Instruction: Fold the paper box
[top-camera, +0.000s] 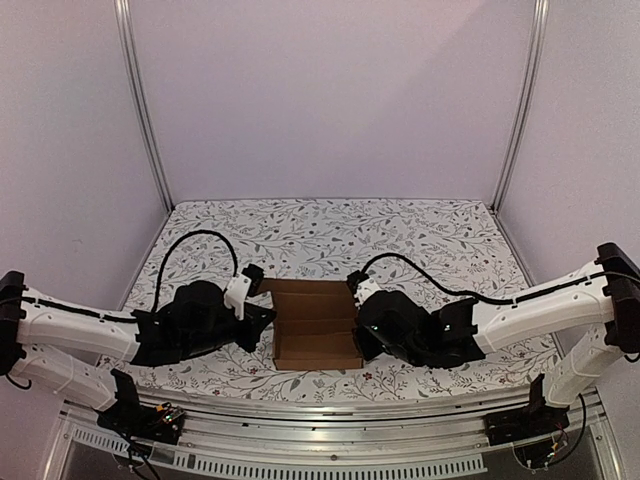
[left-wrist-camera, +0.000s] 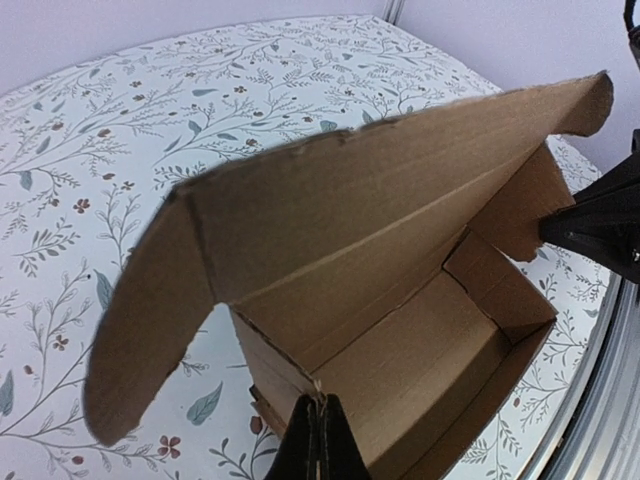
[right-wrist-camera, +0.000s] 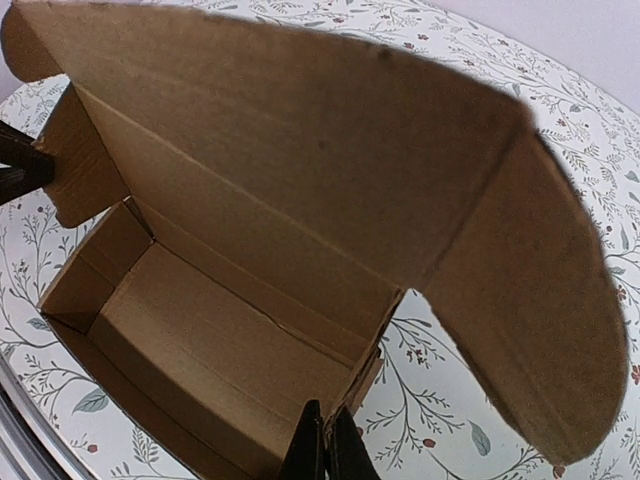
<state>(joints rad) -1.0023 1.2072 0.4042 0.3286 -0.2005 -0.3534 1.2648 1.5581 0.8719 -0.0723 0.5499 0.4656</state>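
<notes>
The paper box (top-camera: 315, 325) sits between the two grippers on the flowered cloth (top-camera: 420, 240), its open tray facing up.

The left gripper (left-wrist-camera: 320, 440) is clenched, fingertips pressed together with no gap to see. They meet right at the near end wall of the box, at its top edge. Whether any card is nipped between them cannot be told. Ahead of this gripper the tray runs away lengthwise. To the left of it the lid (left-wrist-camera: 380, 200) stands up at a slant. A rounded ear (left-wrist-camera: 140, 330) hangs from the lid's near end, up and to the left of the fingertips.

The right gripper (right-wrist-camera: 325, 445) is clenched the same way, its tips together at the opposite end wall. From it the tray stretches ahead and to the left, and the lid rises on the right. The lid's other ear (right-wrist-camera: 540, 320) droops just to the right of the fingers.

In the overhead view both grippers touch the box, one at each end.
</notes>
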